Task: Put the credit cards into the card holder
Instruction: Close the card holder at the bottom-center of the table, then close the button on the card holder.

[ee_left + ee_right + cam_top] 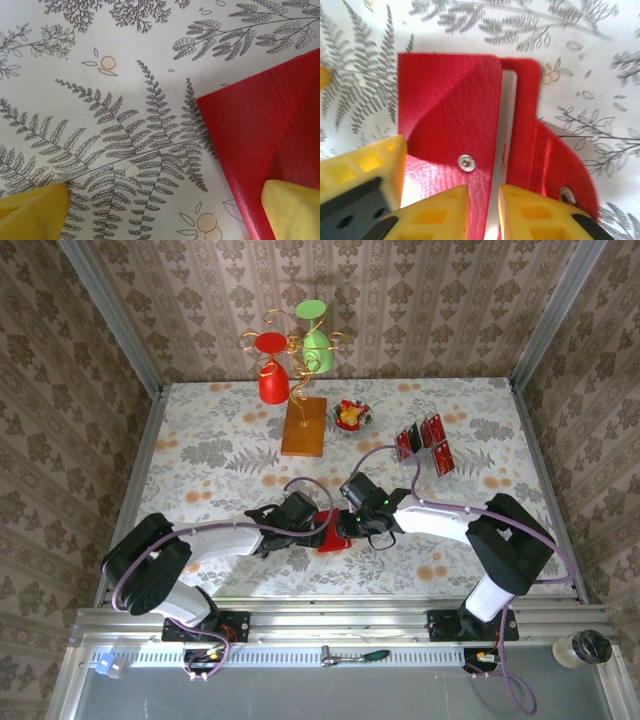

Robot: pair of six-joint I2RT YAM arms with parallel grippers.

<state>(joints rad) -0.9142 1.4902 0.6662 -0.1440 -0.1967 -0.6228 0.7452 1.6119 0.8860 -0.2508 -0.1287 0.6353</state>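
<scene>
The red card holder (pixel 331 540) lies on the patterned table near the front centre, where both arms meet. My right gripper (pixel 482 210) is shut on a thin pale-edged credit card, which stands edge-on between the yellow fingers beside a metal snap. My left gripper (pixel 162 212) is open just above the cloth; its right fingertip (pixel 292 210) is over the card holder's corner (pixel 260 125), and the left fingertip is over bare cloth. The other credit cards (pixel 425 445), red with black bands, stand upright at the back right, far from both grippers.
A wire cup tree on an orange wooden slab (pixel 304 426) stands at the back centre, holding a red cup (pixel 273 380) and a green cup (pixel 318 350). A small bowl of sweets (pixel 352 415) sits beside it. Walls border the table (pixel 200 450).
</scene>
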